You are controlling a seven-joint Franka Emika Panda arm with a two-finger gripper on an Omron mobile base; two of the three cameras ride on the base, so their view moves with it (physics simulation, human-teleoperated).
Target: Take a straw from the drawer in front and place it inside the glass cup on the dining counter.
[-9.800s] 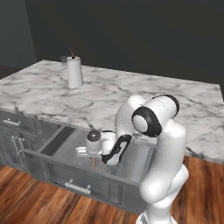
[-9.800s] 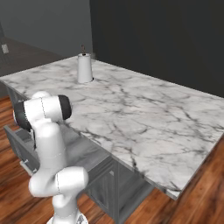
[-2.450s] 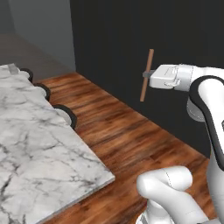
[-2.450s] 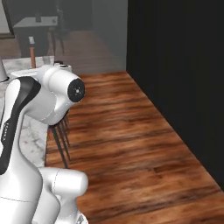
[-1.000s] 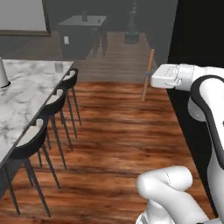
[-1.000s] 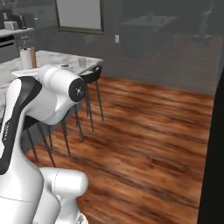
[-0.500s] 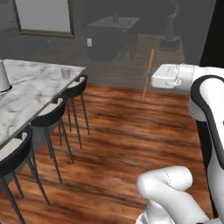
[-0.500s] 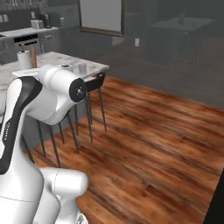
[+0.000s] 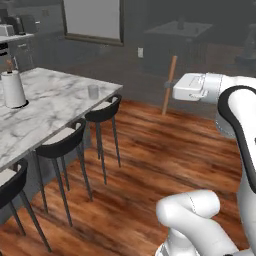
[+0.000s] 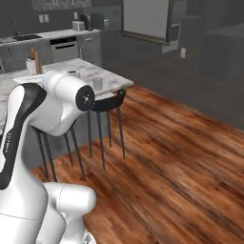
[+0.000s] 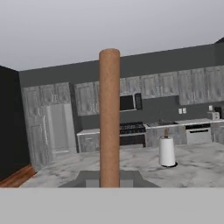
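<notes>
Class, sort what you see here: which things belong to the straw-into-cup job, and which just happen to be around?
Part of the job:
straw, held in the gripper
glass cup
dining counter

Just around:
paper-towel roll
stools

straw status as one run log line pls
straw: upright, held in gripper | glass cup: empty, on dining counter | phase: carrying | placed: no

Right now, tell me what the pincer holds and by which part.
The pincer holds the straw upright, gripped around its middle, with both ends sticking out.
</notes>
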